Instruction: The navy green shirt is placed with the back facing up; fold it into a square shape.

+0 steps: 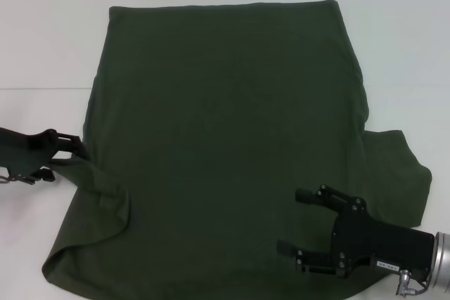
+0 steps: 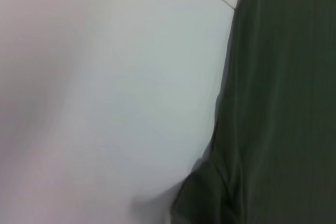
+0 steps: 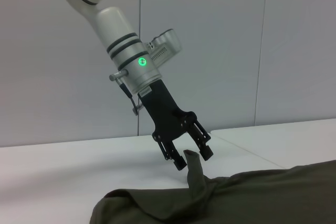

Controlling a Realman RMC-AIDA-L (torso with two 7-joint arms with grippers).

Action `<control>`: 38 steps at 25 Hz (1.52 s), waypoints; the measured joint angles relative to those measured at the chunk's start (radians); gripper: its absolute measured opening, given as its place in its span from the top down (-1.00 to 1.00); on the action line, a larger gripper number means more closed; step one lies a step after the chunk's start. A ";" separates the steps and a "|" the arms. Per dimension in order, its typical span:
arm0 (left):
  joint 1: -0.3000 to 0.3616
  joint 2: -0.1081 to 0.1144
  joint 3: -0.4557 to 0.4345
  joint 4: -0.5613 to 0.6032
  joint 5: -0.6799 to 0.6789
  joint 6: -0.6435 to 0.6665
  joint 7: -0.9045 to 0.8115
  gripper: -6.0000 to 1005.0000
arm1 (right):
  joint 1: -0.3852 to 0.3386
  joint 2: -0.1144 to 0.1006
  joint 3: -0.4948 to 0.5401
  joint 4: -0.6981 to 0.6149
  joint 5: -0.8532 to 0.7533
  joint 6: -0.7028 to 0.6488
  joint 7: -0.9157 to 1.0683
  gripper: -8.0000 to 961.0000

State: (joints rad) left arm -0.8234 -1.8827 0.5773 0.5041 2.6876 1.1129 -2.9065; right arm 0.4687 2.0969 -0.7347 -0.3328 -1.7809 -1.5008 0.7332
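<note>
right pincer (image 1: 299, 223) sits lowest in the head view, hovering over the shirt (image 1: 232, 138) near its near-right corner, its two black fingers spread wide with nothing between them and pointing left across the cloth. shirt lies flat on the white table (image 1: 42, 47), a big dark olive sheet with its long axis running away from the robot; the right sleeve sticks out beside the right arm, and the left sleeve is partly turned in over the body, leaving a raised fold along the near-left side. left pincer (image 1: 76, 151) is at the shirt's left edge, about midway along it; in the right wrist view its fingers (image 3: 181, 162) stand open, with a peak of cloth rising right at their tips, so it looks not to be pinching the edge, though the contact itself is hard to make out. cloth lies to the right of the left pincer, so a fold would likely carry that edge rightward over the body. table is bare white around the shirt, with a pale wall (image 3: 262, 51) behind it.
</note>
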 joint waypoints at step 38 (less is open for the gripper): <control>0.014 -0.070 0.012 0.104 -0.082 -0.002 0.131 0.78 | -0.005 0.000 0.000 0.000 0.006 -0.004 0.003 -0.95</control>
State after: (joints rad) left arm -0.8097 -1.9528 0.5893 0.6085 2.6060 1.1108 -2.7760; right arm 0.4639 2.0972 -0.7347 -0.3329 -1.7749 -1.5049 0.7358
